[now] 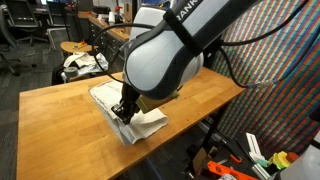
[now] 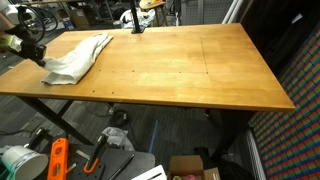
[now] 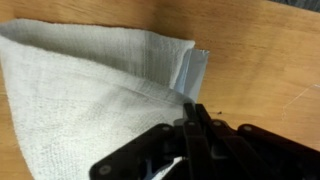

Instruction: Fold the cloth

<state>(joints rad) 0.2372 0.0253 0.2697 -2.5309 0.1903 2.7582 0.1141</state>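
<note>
Hand (image 3: 191, 118) closed, fingertips pinching edge of cloth (image 3: 90, 90). Cloth wrinkled, partly doubled over itself, lying on wooden counter (image 3: 260, 60), close to counter's edge near one corner.

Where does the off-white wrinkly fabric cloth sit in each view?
Exterior view: off-white wrinkly fabric cloth lower centre of the picture.
Exterior view: cloth upper left, near the table's corner.
Wrist view: cloth fills the left.
Shared landmark: brown wooden tabletop.
</note>
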